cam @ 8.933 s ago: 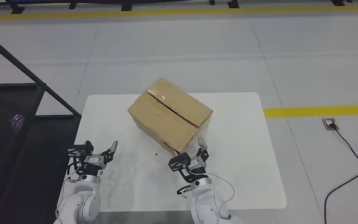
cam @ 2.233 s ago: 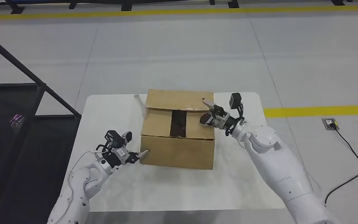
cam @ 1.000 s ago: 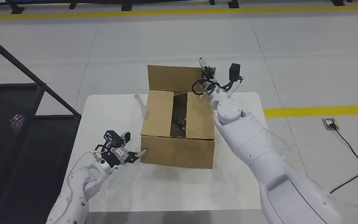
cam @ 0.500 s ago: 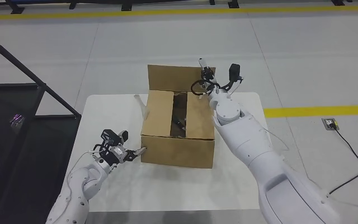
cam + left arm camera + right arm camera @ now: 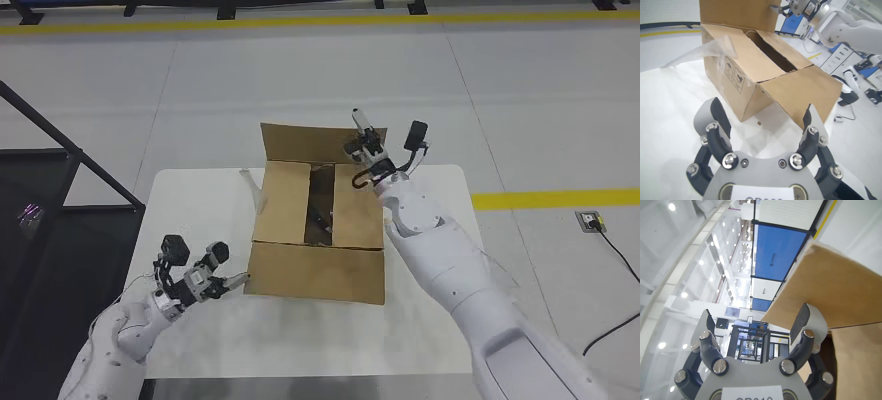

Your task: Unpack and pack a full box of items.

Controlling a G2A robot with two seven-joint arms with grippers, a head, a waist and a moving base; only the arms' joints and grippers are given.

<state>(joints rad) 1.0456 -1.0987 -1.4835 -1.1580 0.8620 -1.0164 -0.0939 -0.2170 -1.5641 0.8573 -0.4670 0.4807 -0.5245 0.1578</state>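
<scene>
Plain brown cardboard box (image 5: 285, 205) with small black printed symbols on one side and a dark gap between its top flaps, on a white table (image 5: 190, 210); a strip of clear, cloudy tape (image 5: 702, 50) at one corner. Left gripper (image 5: 762, 103) and right gripper (image 5: 755, 309) in silver-grey metal with black pads (image 5: 720, 111) and black linkages, on glossy white arms (image 5: 440, 260). Pale grey floor (image 5: 300, 80) crossed by yellow lines (image 5: 520, 199).

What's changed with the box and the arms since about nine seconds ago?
The box was turned square to the table. The right gripper went to its far side and raised the far flap upright. The near flap has folded out toward the robot, and the left gripper moved in to the near left corner, open. Inner flaps stay down.
</scene>
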